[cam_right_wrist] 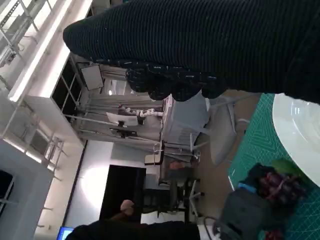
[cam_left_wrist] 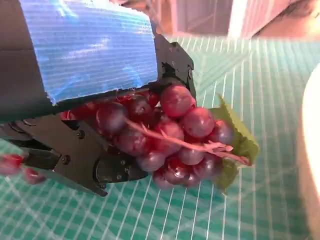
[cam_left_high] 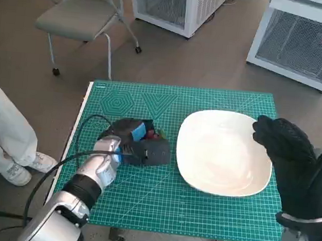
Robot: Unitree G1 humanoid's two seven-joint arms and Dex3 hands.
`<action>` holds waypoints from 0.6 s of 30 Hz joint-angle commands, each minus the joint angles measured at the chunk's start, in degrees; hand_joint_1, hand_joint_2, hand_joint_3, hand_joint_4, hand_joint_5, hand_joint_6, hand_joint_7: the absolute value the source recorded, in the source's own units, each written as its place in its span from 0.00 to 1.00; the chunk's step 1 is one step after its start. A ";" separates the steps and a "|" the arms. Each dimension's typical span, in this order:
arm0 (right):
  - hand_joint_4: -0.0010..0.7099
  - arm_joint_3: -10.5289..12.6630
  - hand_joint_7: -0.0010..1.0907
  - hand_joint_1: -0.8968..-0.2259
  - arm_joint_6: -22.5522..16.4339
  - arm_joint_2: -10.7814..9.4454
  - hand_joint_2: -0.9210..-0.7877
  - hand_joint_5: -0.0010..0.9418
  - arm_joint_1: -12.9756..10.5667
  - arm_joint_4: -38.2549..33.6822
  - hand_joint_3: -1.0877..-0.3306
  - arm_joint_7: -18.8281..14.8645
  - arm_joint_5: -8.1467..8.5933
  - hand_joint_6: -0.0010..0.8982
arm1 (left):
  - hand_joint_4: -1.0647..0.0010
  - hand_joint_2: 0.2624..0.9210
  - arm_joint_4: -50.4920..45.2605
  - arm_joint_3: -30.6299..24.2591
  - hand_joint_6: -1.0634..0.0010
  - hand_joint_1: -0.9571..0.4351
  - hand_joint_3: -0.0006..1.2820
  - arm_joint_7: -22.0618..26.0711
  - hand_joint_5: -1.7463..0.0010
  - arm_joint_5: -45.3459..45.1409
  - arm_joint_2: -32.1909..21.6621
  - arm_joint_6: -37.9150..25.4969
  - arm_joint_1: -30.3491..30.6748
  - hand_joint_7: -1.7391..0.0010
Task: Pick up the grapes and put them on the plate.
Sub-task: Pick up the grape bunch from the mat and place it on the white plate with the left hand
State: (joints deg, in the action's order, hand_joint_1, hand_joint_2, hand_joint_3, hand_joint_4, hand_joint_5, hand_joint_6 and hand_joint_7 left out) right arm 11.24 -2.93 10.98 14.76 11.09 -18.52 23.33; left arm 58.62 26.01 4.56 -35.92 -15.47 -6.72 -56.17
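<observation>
Left wrist view: left hand [cam_left_wrist: 90,100] grips grapes [cam_left_wrist: 175,140]; pickup step. Next: carry right to plate [cam_left_high: 223,152]. Right hand [cam_left_high: 294,162] open, empty.

No text, label, brand, number or sign can be read in any of the three views. The green cutting mat [cam_left_high: 164,206] on the counter carries printed grid lines, hexagon and triangle outlines, and a faint strip of marking along its far edge, but that marking is too small and blurred to make out. The blue tape [cam_left_wrist: 90,47] on the back of the left hand [cam_left_high: 136,144] is plain, with no writing. The white units [cam_left_high: 306,37] on the floor beyond the counter show only mesh fronts, with no legible lettering. The room seen in the right wrist view is too blurred for any signs to be read
</observation>
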 commanded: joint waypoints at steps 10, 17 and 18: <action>0.58 -0.12 0.91 0.81 1.36 -0.04 0.00 0.86 0.02 -0.45 0.64 0.73 -0.20 0.25 | 0.40 0.69 -28.99 -4.50 0.36 0.69 0.35 7.10 0.25 0.69 -6.50 -6.28 6.17 0.36; 0.58 -0.17 0.91 0.81 1.45 -0.03 0.00 0.86 0.21 -0.46 0.64 0.81 -0.12 0.26 | 0.29 0.90 -42.09 -7.31 0.30 0.69 0.10 8.72 0.31 0.34 -8.48 -8.60 9.82 0.46; 0.58 -0.17 0.91 0.81 1.45 -0.03 0.00 0.86 0.22 -0.44 0.64 0.81 -0.11 0.26 | 0.28 0.91 -43.56 -7.66 0.30 0.69 0.08 8.77 0.32 0.30 -8.64 -8.74 10.26 0.46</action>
State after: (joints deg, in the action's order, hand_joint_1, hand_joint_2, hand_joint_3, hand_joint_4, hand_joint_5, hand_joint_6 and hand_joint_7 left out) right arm 11.17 -2.53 10.98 15.29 11.10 -18.15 23.32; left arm 20.18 19.84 12.65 -35.61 -22.86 -14.59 -47.50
